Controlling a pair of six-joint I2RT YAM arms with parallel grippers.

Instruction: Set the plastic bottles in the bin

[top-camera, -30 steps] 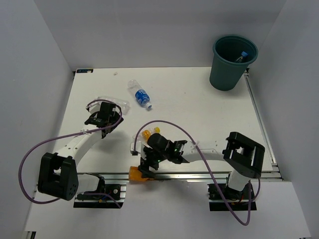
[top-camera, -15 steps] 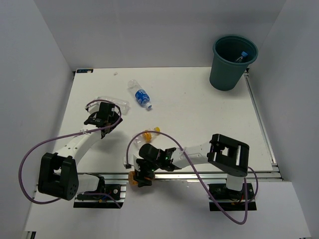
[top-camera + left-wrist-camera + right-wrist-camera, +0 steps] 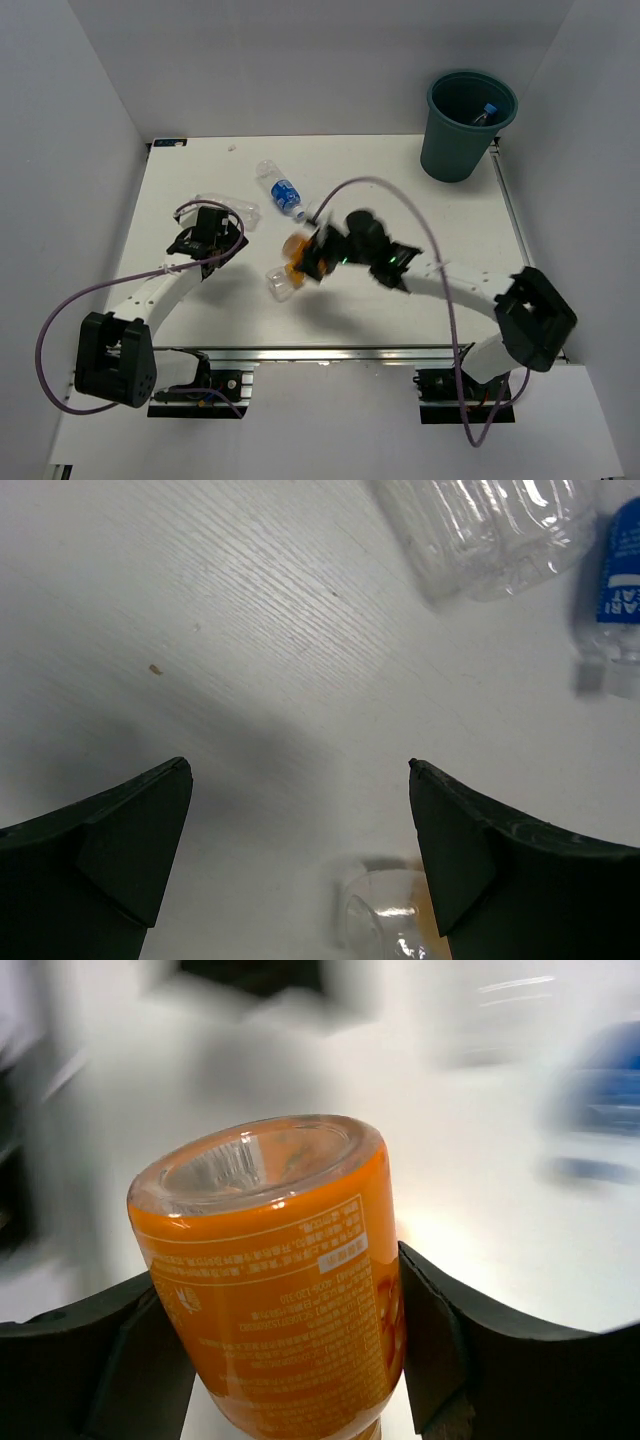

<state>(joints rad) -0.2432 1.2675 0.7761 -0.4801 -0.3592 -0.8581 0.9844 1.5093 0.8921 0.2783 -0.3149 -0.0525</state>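
right gripper (image 3: pixel 285 1355): clamped on orange-labelled bottle (image 3: pixel 270 1260) | left gripper (image 3: pixel 298 780): wide open, empty, over table (image 3: pixel 200 600) beside clear bottle (image 3: pixel 490 530)

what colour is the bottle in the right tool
The bottle is orange; best in the right wrist view.

Bright light, soft shadows on table (image 3: pixel 200 170), right arm (image 3: pixel 450 285) motion-smeared overhead, orange bottle (image 3: pixel 280 1300) sharp against blurred background
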